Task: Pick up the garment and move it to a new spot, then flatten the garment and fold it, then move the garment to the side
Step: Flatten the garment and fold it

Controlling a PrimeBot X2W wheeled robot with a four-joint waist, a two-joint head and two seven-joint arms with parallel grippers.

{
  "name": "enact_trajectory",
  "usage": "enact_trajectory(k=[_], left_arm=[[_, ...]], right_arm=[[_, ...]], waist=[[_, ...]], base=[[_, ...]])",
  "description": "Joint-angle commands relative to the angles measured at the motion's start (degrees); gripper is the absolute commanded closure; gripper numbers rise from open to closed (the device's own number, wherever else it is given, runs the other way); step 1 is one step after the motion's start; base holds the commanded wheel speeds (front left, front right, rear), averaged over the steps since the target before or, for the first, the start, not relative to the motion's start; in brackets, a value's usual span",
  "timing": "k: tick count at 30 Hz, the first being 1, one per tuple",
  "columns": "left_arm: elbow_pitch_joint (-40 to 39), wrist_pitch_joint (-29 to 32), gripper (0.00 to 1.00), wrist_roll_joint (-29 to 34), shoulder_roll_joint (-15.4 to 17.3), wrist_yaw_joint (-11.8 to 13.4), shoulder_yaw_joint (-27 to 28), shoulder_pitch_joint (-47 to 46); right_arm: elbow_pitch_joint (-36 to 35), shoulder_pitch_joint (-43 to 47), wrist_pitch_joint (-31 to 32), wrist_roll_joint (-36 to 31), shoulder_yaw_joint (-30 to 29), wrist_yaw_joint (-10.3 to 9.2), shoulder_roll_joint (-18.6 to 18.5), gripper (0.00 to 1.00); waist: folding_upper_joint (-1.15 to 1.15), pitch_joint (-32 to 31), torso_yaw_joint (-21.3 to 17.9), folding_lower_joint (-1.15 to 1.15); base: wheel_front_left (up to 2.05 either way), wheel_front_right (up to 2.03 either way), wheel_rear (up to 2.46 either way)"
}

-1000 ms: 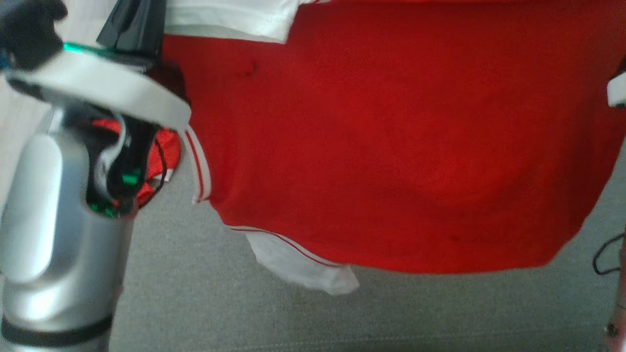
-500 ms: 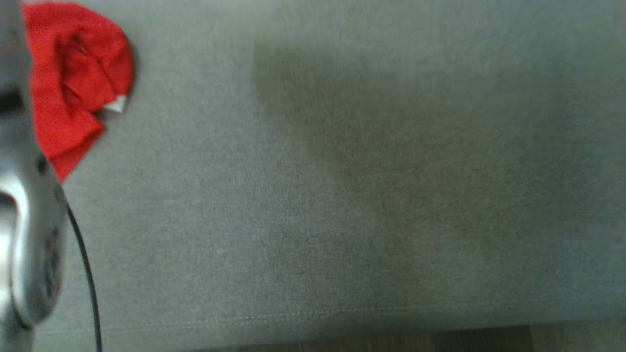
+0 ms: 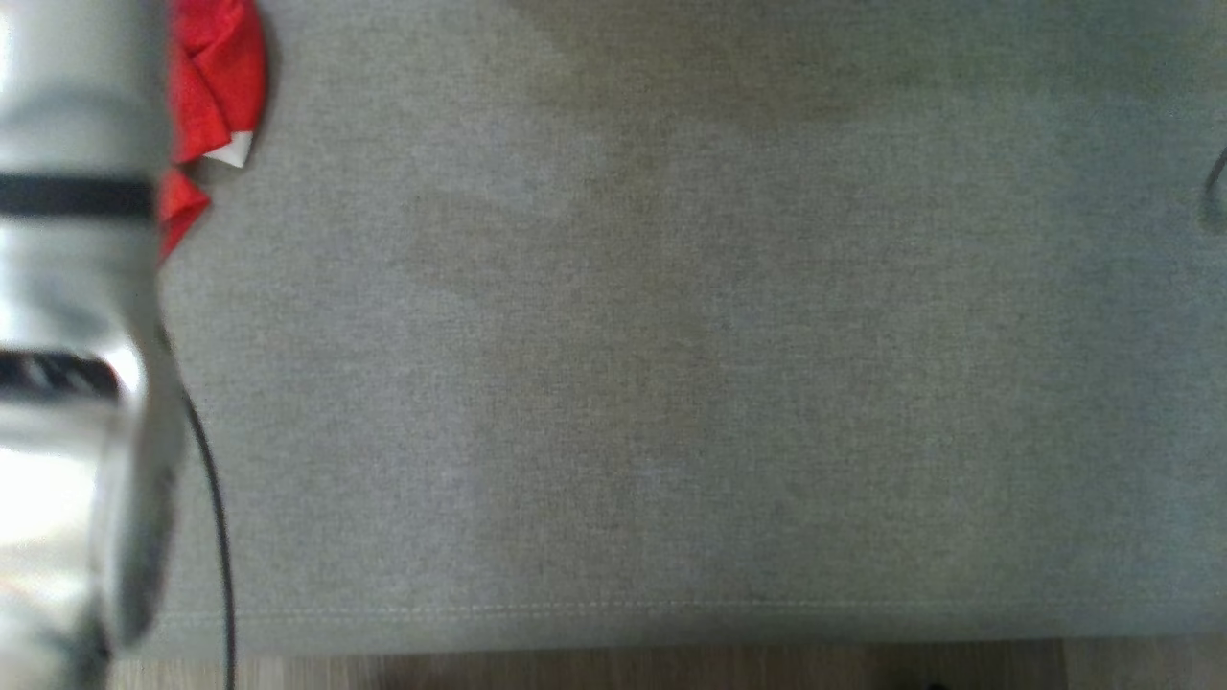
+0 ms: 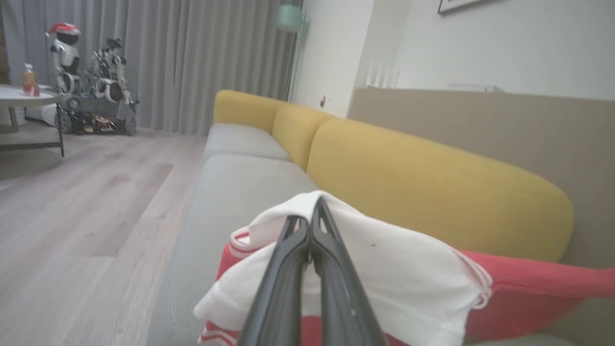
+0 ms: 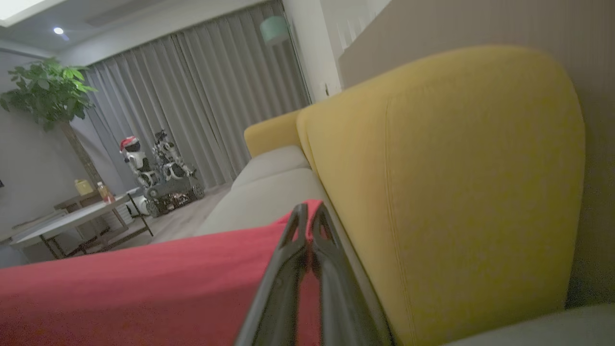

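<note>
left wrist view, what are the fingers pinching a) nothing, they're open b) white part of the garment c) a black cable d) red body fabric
b: the left fingers are shut together on a white fold of the garment.

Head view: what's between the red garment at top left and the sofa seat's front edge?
Bare grey seat cushion in the head view, from the garment down to the front edge; a thin black cable crosses it beside the arm.
</note>
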Motion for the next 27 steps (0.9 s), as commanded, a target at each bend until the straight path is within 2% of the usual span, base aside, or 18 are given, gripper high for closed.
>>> enact_trajectory(k=[1, 7, 15, 21, 27], left_arm=[[-0.6, -0.7, 1.0, 0.7, 2.1, -0.7, -0.4, 1.9], [4.2, -2.5, 1.0, 0.3, 2.8, -2.3, -3.3, 15.2], [7.2, -2.6, 1.0, -2.9, 5.2, -3.2, -6.0, 31.7], [4.4, -0.6, 1.0, -5.4, 7.4, -3.3, -10.4, 40.4], [-1.6, 1.9, 1.0, -8.2, 11.6, -3.3, -16.5, 48.4]], right_arm=[[0.0, 1.4, -0.6, 1.2, 0.9, -0.04, 0.3, 1.0], [6.2, 12.3, 0.4, 5.5, 6.0, -0.04, 1.0, 1.0], [8.4, 25.8, 3.5, 9.3, 15.3, -0.04, -0.7, 1.0], [7.7, 32.4, 5.3, 11.0, 21.2, -0.04, -3.2, 1.0], [6.2, 37.7, 6.7, 12.8, 27.3, -0.04, -6.2, 1.0]], waist=[[0.0, -0.8, 0.2, -0.01], [0.0, -5.1, 0.3, -0.01], [0.0, -12.6, -0.3, -0.01], [0.0, -16.7, -0.4, -0.01], [0.0, -20.2, -0.3, -0.01]], base=[[0.0, 0.0, 0.0], [0.0, 0.0, 0.0], [0.0, 0.0, 0.0], [0.0, 0.0, 0.0], [0.0, 0.0, 0.0]])
